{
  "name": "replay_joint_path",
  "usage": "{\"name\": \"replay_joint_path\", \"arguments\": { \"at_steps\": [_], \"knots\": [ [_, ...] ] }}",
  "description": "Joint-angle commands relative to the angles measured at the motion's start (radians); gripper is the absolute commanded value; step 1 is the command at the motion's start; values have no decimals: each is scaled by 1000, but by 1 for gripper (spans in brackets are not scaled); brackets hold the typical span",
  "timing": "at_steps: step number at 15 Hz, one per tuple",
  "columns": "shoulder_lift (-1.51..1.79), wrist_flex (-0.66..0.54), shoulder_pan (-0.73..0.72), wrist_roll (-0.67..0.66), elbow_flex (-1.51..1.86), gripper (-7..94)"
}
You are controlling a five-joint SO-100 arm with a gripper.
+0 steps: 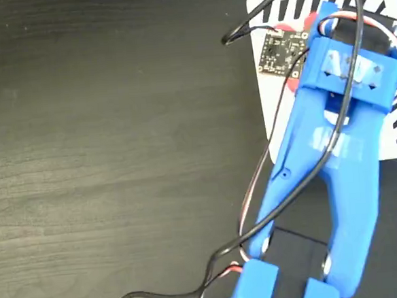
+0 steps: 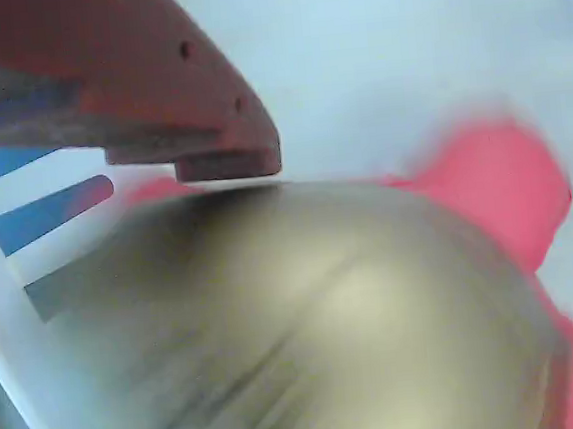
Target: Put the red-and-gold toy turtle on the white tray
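Turtle: the red-and-gold toy turtle point(image 2: 316, 322) sits over the white tray point(image 1: 281, 116) at the far right, mostly hidden beneath the blue arm point(image 1: 335, 153).
Gripper: one finger point(image 2: 156, 95) touches the shell; I cannot tell the jaw opening.
Reason: likely mid-placement.

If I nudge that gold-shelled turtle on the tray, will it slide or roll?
Likely slide, not roll: the gold-domed, coral-red-footed toy turtle seems to sit flat on the flat white striped tray, feet splayed. Its glossy shell may slip under the end effector's finger. Blur hides the contact, so this is tentative.
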Motion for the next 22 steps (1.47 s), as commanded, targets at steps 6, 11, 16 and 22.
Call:
{"name": "replay_joint_path", "arguments": {
  "at_steps": [6,11,16,22],
  "knots": [
    [40,8,2,-12,-3,65],
    [41,9,6,-12,-2,43],
    [92,-25,6,66,-28,0],
    [629,-184,-181,265,103,0]
  ]
}}
